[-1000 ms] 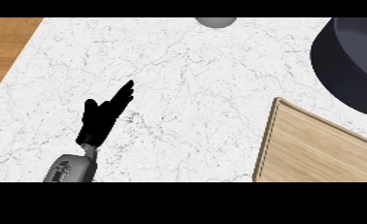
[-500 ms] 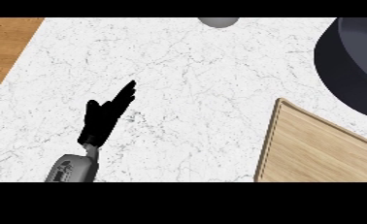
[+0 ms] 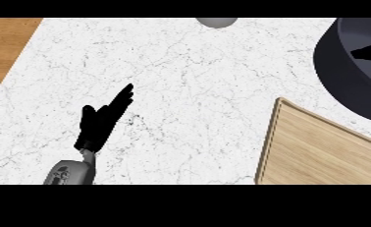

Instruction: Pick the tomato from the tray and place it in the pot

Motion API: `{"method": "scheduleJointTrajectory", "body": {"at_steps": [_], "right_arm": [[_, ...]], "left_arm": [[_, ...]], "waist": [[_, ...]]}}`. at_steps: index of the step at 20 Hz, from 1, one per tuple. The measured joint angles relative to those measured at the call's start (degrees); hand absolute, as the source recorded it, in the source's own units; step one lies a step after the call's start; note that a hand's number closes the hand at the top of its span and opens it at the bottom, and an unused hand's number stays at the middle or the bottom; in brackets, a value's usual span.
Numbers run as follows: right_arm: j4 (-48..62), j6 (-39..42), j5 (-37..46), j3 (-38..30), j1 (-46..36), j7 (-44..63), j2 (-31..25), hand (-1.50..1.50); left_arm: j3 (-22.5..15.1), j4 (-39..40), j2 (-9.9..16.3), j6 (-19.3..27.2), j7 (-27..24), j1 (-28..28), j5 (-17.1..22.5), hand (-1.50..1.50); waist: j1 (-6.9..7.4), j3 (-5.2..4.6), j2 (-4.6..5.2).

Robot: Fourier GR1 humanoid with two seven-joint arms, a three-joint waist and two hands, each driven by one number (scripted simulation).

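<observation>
My left hand point(image 3: 103, 121) rests open on the white marble counter at the lower left, fingers straight and pointing up and to the right. A dark pot point(image 3: 344, 71) shows at the right edge, cut off by the view. Below it lies a wooden tray point(image 3: 311, 147), only its left part in view, with bare wood showing. No tomato is visible anywhere. Only the fingertips of my right hand show, over the pot.
A small grey round object point(image 3: 217, 21) sits at the counter's far edge, top middle. A strip of brown wood point(image 3: 14, 37) borders the counter at the upper left. White marble spans the space between my left hand and the tray.
The view has shifted slightly, so the pot and tray sit a touch further left. My left hand has not moved.
</observation>
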Motion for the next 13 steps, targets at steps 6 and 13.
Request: {"method": "scheduleJointTrajectory", "body": {"at_steps": [6, 13], "right_arm": [[-1.1, -9.8, -8.5, -10.3, -0.2, -5.0, -2.8, -1.5], [-1.2, -13.6, -16.3, -19.8, 3.3, -12.7, -7.6, -1.5]], "left_arm": [[0.4, -0.4, -0.1, 0.4, 0.7, 0.1, 0.2, 0.0], [0.8, -1.0, 0.1, 0.5, 1.1, 0.6, 0.1, 0.0]], "waist": [[-0.71, -0.07, -0.14], [-1.36, -0.15, -0.38]]}}
